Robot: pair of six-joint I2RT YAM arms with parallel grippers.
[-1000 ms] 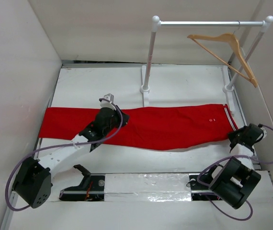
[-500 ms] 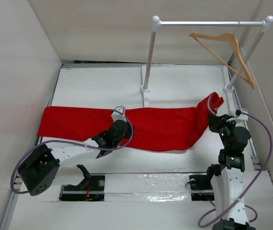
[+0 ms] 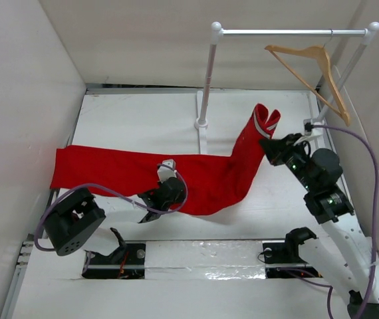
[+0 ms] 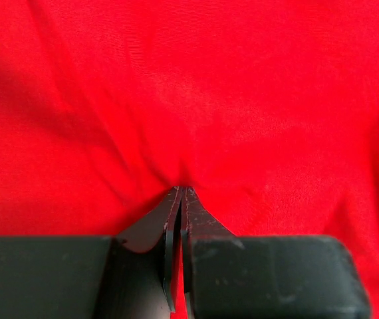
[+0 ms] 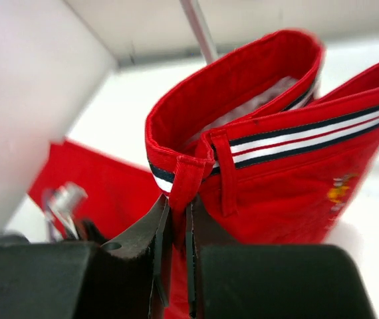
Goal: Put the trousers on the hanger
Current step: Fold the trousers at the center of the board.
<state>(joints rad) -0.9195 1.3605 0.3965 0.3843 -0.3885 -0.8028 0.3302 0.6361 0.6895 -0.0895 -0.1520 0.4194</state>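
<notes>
The red trousers (image 3: 116, 171) lie across the table, legs to the left. My right gripper (image 3: 269, 145) is shut on their striped waistband (image 5: 289, 143) and holds that end lifted off the table, below and left of the hanger. My left gripper (image 3: 171, 185) is shut on the fabric (image 4: 189, 100) at the middle of the trousers, low on the table; its jaws pinch a fold. The tan wooden hanger (image 3: 314, 72) hangs by its hook at the right end of the rail, tilted down to the right.
The white-and-silver clothes rail (image 3: 289, 32) stands at the back, its left post (image 3: 207, 80) just behind the lifted fabric and its right post (image 3: 339, 83) by the right wall. White walls close in the table (image 3: 129, 126) on the left, back and right.
My right gripper has risen and moved back-left with the waistband, lifting that end off the table. My left gripper came down and nearer at the middle of the trousers.
</notes>
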